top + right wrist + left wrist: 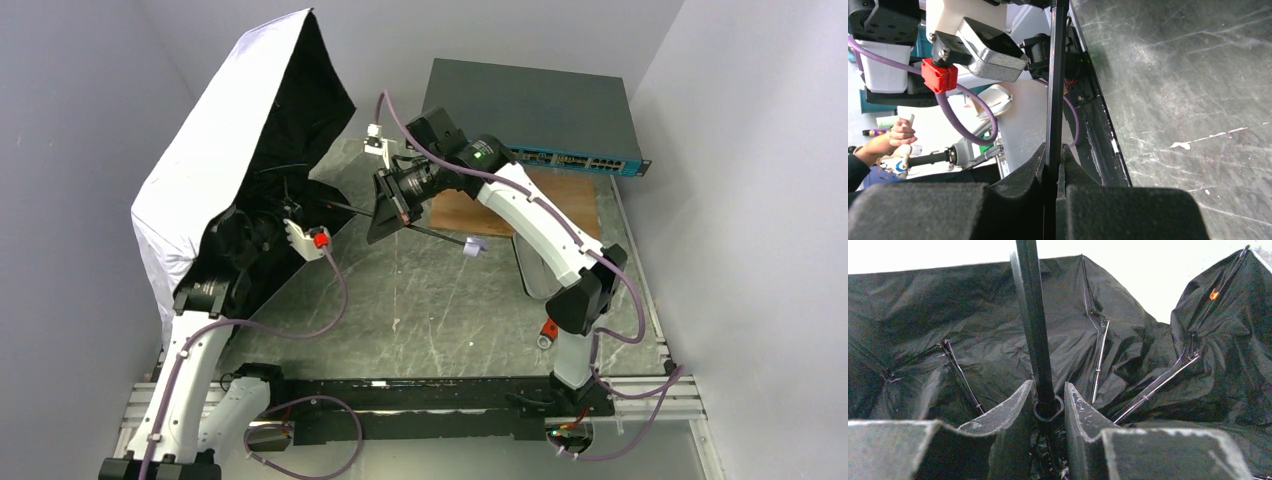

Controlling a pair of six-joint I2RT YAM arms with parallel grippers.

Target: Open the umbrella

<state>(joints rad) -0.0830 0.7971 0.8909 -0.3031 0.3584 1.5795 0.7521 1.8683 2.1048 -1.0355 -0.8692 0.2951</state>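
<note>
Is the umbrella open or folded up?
Partly open. The umbrella fans out wide, but its black fabric hangs wrinkled and the ribs are bent, not straight.

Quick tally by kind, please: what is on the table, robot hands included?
umbrella: 1
dark grey flat box: 1
wooden board: 1
clear tray: 1
red tool: 1
robot hands: 2 (left hand, right hand)
Total: 7

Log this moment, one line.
umbrella: canopy partly spread | right hand: shut on shaft | left hand: straddles collar on shaft, grip unclear | task: unfinished
</note>
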